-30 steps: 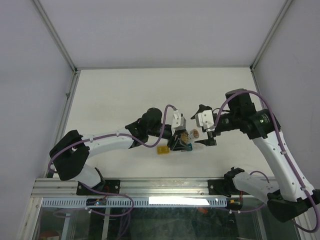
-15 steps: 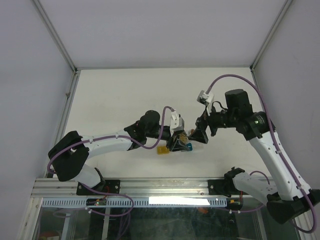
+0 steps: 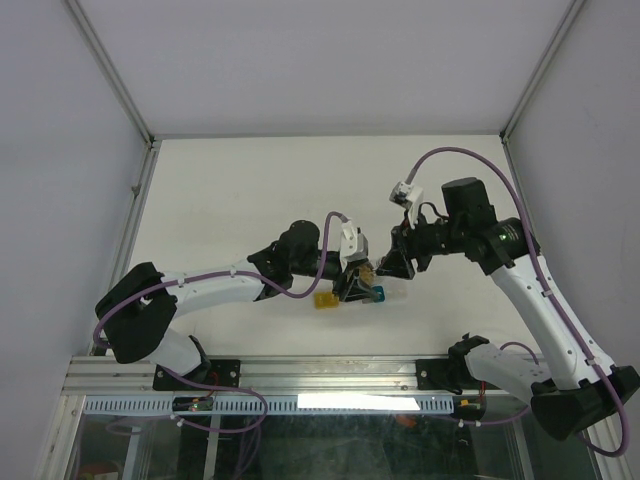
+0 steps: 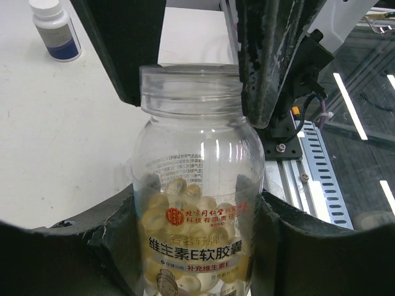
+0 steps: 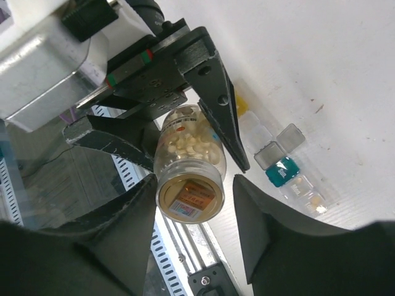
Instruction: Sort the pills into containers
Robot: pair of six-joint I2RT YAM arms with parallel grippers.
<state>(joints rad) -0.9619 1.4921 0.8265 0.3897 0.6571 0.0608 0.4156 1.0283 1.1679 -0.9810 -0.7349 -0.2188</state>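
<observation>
Gripping a clear pill bottle (image 4: 197, 203) in the left jaws; straddling its neck with the right jaws, now closing, near the pill box (image 5: 281, 171).

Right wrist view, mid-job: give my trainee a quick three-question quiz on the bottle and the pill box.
1. True or false: the left pincer grips the clear plastic bottle of pale yellow capsules.
2. Which colour shows in the row of small square plastic pill-box cells on the white table? A red; B teal; C purple.
3. Fill in: the right pincer, straddling the bottle's end, is ___.
Key: 1 true; 2 B; 3 closing.
</observation>
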